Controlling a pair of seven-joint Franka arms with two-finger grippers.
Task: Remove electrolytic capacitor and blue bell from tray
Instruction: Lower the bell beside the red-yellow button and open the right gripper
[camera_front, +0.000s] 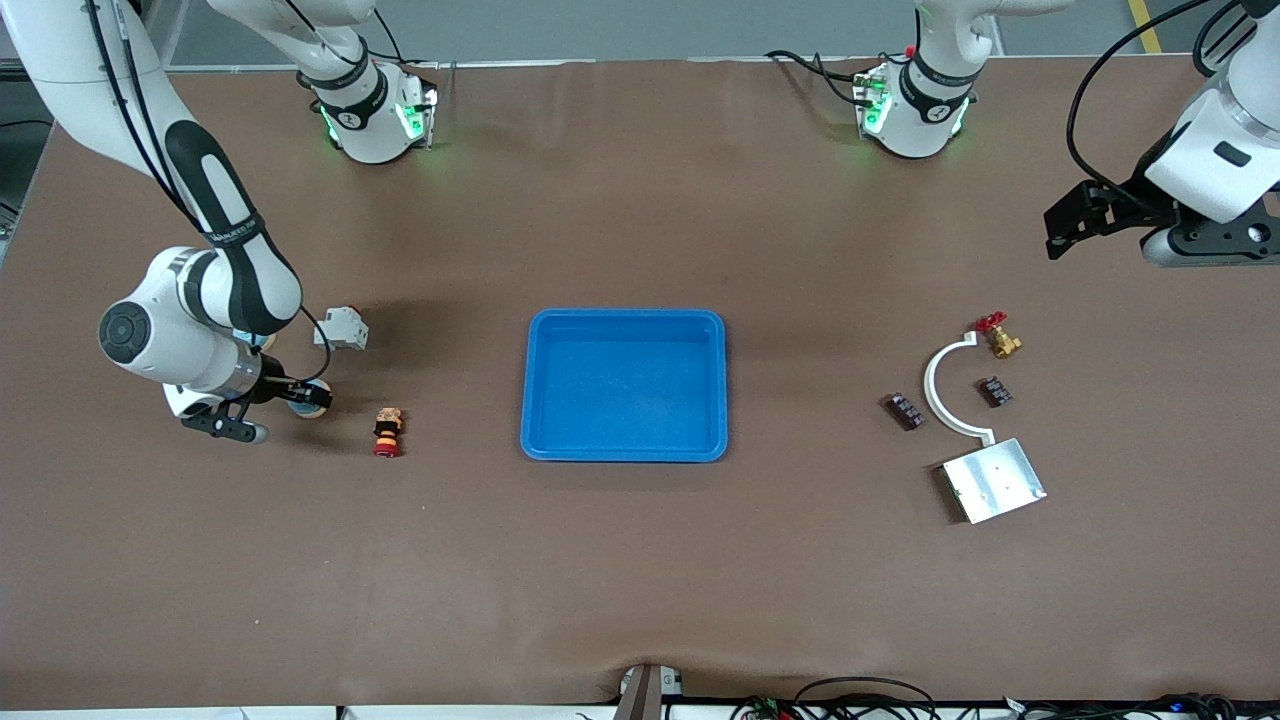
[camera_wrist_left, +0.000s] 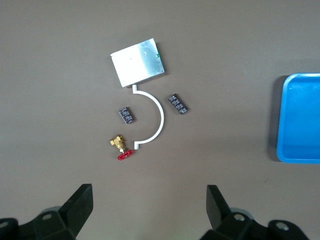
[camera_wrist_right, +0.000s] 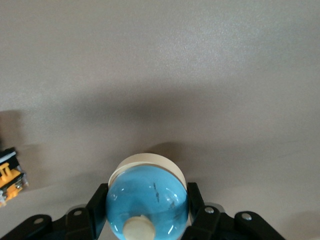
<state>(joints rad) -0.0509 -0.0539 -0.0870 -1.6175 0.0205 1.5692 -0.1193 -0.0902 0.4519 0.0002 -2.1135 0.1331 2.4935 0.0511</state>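
Observation:
The bell (camera_front: 312, 398) is a blue dome with a cream base and knob, and it shows at the bottom middle of the right wrist view (camera_wrist_right: 147, 197). My right gripper (camera_front: 296, 395) is shut on it, low over the table at the right arm's end, with one black finger (camera_wrist_right: 98, 206) on each side of the dome. Two small black ridged parts (camera_front: 903, 410) (camera_front: 994, 390), capacitor-like, lie at the left arm's end and show in the left wrist view (camera_wrist_left: 177, 104) (camera_wrist_left: 127, 115). My left gripper (camera_front: 1075, 225) is open and empty, high above that end (camera_wrist_left: 149, 200).
A blue tray (camera_front: 625, 452) stands mid-table. A white-grey block (camera_front: 340, 328) and a red-yellow push button (camera_front: 388, 432) lie near the bell. A brass valve with a red handle (camera_front: 1000, 335), a white curved strip (camera_front: 940, 385) and a metal plate (camera_front: 995, 480) lie beside the black parts.

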